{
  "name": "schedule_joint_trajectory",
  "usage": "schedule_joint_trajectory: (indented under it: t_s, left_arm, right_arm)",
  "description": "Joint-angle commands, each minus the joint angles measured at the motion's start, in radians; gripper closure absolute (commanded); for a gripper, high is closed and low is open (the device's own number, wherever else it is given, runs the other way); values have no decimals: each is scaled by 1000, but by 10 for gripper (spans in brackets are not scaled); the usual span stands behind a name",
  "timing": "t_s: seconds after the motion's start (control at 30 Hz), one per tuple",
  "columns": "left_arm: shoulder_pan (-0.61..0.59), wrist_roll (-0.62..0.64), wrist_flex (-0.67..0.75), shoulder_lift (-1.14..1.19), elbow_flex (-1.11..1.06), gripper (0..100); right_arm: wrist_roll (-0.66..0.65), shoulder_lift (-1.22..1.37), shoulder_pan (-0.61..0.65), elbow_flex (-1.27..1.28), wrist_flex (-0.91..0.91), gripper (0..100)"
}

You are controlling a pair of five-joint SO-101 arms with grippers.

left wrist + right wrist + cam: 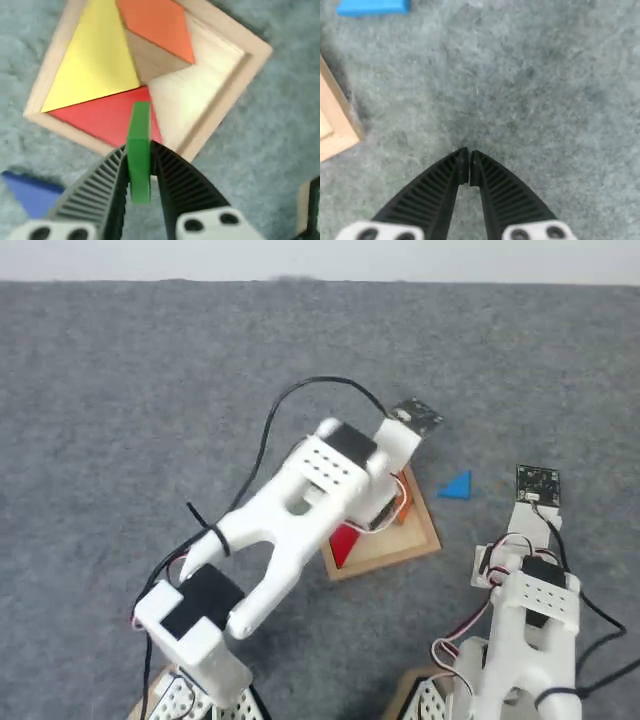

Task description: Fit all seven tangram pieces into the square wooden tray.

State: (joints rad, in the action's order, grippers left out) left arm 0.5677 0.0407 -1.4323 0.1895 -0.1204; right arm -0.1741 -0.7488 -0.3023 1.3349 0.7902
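1. Your left gripper (139, 150) is pinching one green piece (139, 122) edge-on over the tray (255, 52).
2. Your right gripper (469, 161) is pressing its fingers together over the mat (545, 75).
3. The tray is holding three pieces: yellow (95, 60), orange (160, 22), red (102, 120).
4. Two blue pieces are lying outside it.

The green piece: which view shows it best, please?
Left wrist view: the green piece stands clamped in the left gripper. The high view has the left arm over it; the right wrist view faces carpet.

Grey felt-like mat (120, 390) stretching from side to side, fuzzy even texture, soft flat light with faint shadows, pale strip (320, 260) along its far edge, possibly a wall.
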Motion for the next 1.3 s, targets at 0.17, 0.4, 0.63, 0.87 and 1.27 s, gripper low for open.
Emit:
schedule_joint_trajectory:
  t_s: [0.17, 0.4, 0.63, 0.87, 1.27]
  left_arm:
    - [14, 368, 129, -75, -70, 990]
    - [115, 460, 170, -69, -74, 990]
    - [189, 457, 206, -69, -74, 989]
    - [133, 376, 204, -69, -73, 957]
    - [110, 322, 206, -69, -105, 808]
  right_arm:
    - [46, -28, -10, -2, -50, 974]
    - [44, -27, 25, 0, -50, 974]
    - [44, -27, 27, 0, -50, 975]
    - [41, -27, 30, 0, -50, 975]
    - [40, -25, 30, 0, -45, 975]
